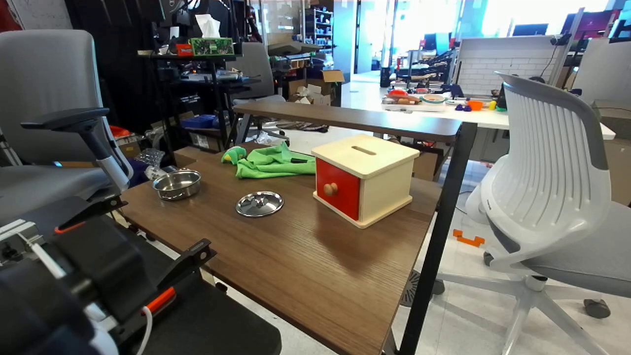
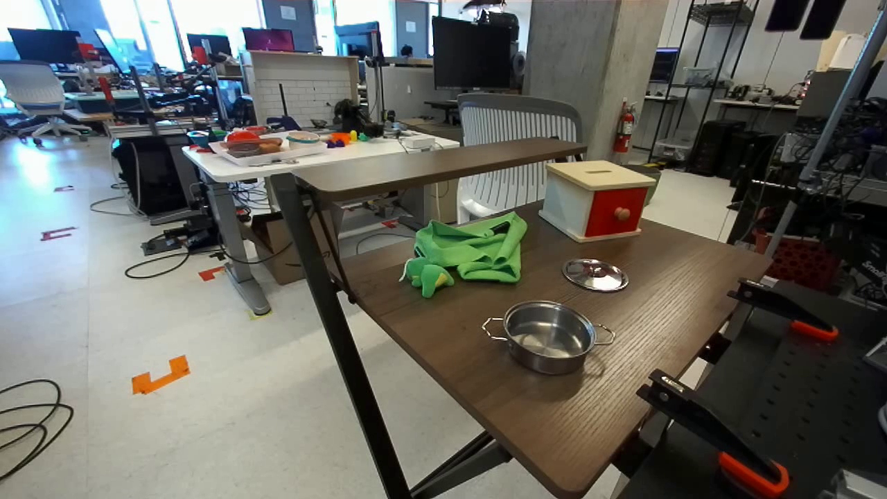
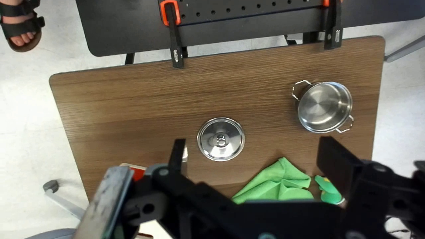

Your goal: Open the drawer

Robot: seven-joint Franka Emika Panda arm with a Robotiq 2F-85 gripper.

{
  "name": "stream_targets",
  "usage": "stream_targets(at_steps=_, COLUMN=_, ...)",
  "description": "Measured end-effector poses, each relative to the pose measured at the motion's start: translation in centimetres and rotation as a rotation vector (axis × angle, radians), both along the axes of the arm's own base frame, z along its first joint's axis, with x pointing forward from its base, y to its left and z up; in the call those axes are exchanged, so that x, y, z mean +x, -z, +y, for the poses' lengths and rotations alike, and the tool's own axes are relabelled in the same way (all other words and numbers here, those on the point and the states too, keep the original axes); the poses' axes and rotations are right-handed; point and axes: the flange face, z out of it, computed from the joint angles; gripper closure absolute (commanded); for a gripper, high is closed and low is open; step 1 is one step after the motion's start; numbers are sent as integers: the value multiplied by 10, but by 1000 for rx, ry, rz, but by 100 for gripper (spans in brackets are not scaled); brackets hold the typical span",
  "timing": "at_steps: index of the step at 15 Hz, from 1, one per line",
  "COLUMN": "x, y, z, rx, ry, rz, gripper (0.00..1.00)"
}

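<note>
With fingers spread wide, gripping nothing, perhaps for taking knob. Must reach drawer, closed, turned toward clamps, likely for straight pull. Lies below fingers, past one at left of wrist view, partly hidden behind it. Shows lid in finger gap, lower, not touched, probably outside pull path; pot ahead of opposite finger.

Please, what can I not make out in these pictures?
- Inside of the drawer: hidden behind its shut red front in both exterior views.
- Its knob: in the wrist view, hidden by the gripper.
- Wearer of the sandal: cut off by the wrist view's top edge.
- A clamp's lettering: too small in the wrist view.
</note>
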Motion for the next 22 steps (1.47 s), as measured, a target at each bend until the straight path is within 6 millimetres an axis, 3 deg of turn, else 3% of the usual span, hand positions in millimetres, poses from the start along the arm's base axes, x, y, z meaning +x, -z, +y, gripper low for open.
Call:
stream_targets(at_steps=7, x=52, y=81, z=-79, rx=22, ry=169, rz=63, gripper=0)
stream_targets(at_steps=12, x=100, y=129, z=-122, rx=23, ry=286, rz=88, gripper=0)
stream_targets(at_steps=17, x=135, y=169, z=-136, rx=-9, ry=372, rz=69, gripper=0)
stream_targets(at_steps=22, x=152, y=195, z=-129, rx=-52, ry=407, rz=-20, gripper=0)
